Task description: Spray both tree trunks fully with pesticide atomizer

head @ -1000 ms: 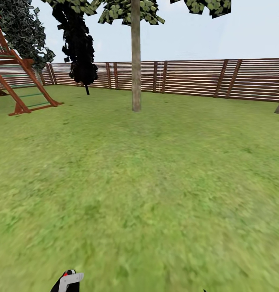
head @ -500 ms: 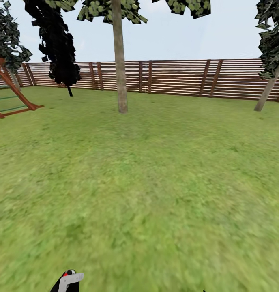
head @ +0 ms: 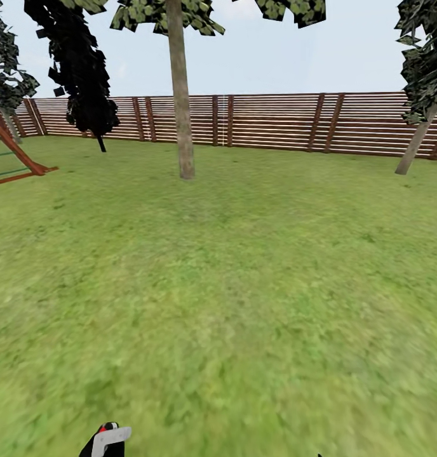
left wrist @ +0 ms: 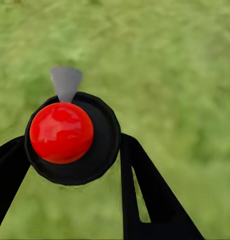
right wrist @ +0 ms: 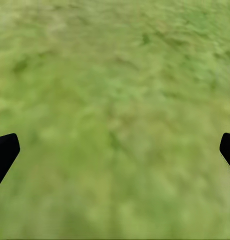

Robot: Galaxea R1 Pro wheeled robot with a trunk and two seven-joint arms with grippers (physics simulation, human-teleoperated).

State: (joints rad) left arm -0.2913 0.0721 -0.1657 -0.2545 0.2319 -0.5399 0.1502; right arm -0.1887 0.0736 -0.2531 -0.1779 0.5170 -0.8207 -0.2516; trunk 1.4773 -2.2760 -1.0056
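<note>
Head view: a green lawn (head: 244, 285) fills the lower frame, bounded along the upper part by a brown slatted fence (head: 275, 124). One tree trunk (head: 180, 95) stands upper left of centre; a second, leaning tree trunk (head: 416, 143) stands at the upper right edge. A black-leaved tree (head: 79, 70) is in the upper left. At the bottom edge, left of centre, the pesticide atomizer (head: 107, 439) shows its grey nozzle and red top.

Left wrist view: the left tool (left wrist: 74, 165) grips the atomizer's (left wrist: 69, 137) black body, its red cap centre left.

Right wrist view: the right tool (right wrist: 115, 152) stands spread wide, fingertips (right wrist: 3, 150) at both lower edges, grass between.
</note>
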